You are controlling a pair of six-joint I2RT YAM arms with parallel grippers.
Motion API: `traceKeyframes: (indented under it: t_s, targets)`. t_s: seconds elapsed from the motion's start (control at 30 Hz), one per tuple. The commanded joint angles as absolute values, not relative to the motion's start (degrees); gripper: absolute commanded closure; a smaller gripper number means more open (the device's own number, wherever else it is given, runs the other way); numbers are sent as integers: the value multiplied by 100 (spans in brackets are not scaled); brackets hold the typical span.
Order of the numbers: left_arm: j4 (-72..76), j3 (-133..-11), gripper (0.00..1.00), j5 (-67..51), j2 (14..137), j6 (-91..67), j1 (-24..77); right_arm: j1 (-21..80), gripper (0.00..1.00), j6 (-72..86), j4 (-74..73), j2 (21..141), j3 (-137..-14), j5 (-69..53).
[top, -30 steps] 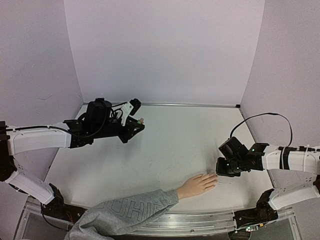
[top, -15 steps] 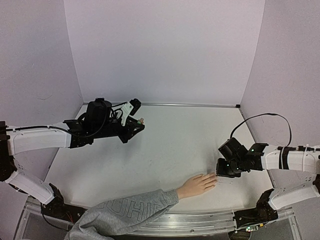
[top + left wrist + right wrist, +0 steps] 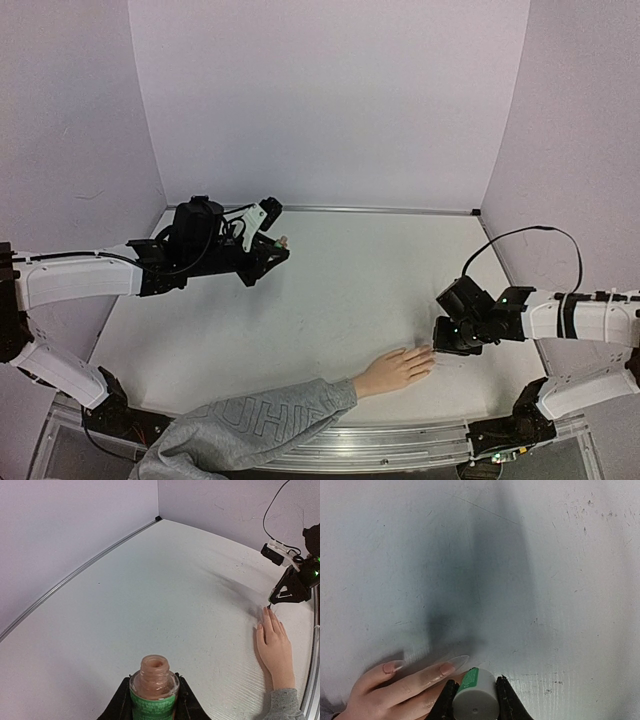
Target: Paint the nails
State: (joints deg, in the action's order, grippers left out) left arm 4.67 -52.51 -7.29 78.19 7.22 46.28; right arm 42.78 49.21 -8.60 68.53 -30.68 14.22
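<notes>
The right pincer (image 3: 475,694) is clamped tight on a white cylindrical brush cap with a green label (image 3: 476,700). It's parked low, right at the fingertips of the flesh-coloured mannequin hand (image 3: 405,685), which lies flat, palm down, near the front of the white desk (image 3: 340,290), with its grey sweatshirt sleeve (image 3: 250,425) trailing off toward the near edge. The pale nails (image 3: 446,668) sit just beside the cap in the right wrist view. A couple look pinkish and one long one looks bare, though that's a guess given the blur. The brush itself is hidden under the cap, so there's no telling whether it's touching a nail. Well away on the far left, the left pincer (image 3: 154,707) is closed around a small open glass bottle of tan-pink polish (image 3: 154,682), held up off the desk. Here's where it could go sideways. Nothing pins the hand down, so a heavy push would probably nudge it and smear polish on the skin. The nails are tiny, so a small aim error lands on the finger or the desk. And an uncapped bottle in mid-air spills if that arm tips.
</notes>
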Motion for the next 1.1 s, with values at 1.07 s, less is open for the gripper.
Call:
traceKeyframes:
  t_s: [1.07]
  targets:
    - [827,-5476,100,-624,7779,829,4606,4232,100,5269,-1014,6997,-3054,2010]
